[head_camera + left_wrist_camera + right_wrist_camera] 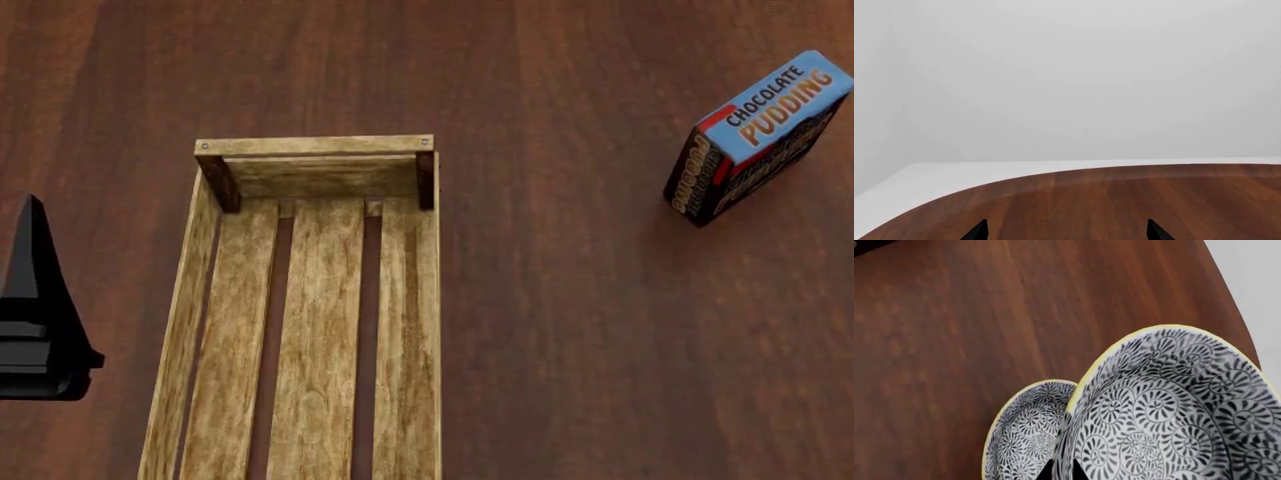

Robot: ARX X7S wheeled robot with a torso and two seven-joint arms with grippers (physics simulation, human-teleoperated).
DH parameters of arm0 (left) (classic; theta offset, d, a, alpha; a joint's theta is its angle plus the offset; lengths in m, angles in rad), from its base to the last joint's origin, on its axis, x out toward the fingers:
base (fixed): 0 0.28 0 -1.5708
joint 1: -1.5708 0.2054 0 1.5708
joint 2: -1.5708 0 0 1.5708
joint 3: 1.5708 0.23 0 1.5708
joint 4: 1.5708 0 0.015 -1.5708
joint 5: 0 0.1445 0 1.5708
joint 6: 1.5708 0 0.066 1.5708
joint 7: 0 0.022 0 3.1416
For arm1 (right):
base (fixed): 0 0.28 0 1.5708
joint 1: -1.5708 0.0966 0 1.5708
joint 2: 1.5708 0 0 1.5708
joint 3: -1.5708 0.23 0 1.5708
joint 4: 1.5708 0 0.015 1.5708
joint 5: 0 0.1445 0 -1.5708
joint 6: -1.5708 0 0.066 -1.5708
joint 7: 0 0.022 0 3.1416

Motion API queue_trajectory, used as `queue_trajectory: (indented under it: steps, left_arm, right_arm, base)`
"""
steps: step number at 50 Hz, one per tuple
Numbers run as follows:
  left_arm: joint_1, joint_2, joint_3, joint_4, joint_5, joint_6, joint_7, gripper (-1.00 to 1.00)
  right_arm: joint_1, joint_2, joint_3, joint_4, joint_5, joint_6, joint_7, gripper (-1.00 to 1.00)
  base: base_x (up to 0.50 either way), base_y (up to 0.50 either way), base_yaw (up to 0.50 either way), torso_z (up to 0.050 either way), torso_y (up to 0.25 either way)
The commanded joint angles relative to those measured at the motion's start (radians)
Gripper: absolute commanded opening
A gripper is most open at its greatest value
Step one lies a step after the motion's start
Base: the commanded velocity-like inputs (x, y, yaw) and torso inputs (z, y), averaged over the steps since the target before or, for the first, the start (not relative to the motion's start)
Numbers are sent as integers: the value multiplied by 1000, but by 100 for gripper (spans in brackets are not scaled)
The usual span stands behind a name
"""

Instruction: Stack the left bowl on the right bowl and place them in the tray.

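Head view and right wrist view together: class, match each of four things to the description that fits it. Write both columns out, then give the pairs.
Things:
1. tray
2. pudding box
3. nearer bowl
4. table

Descriptions:
A. dark reddish-brown wood
B. blue and red, with lettering
C. pale weathered wood, slatted bottom, nothing inside
D. black-and-white swirl pattern, yellow rim, close to the right wrist camera

Pairs: 1-C, 2-B, 3-D, 4-A

A second bowl with the same pattern shows behind the nearer one; neither bowl appears in the head view.
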Motion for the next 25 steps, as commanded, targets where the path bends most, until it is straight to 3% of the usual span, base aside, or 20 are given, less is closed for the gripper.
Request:
queue_trajectory:
  steps: [1,25]
  left_arm:
    - [2,-2,0,-4,-2,7,0,100]
    - [11,-7,-5,14,-3,28,-6,100]
  right_arm:
    - [44,-27,-51,20,-54,7,-21,-100]
    - [146,-85,-164,117,-179,-1,-131,-100]
  base:
    - [0,0,0,0,0]
    - [0,0,0,0,0]
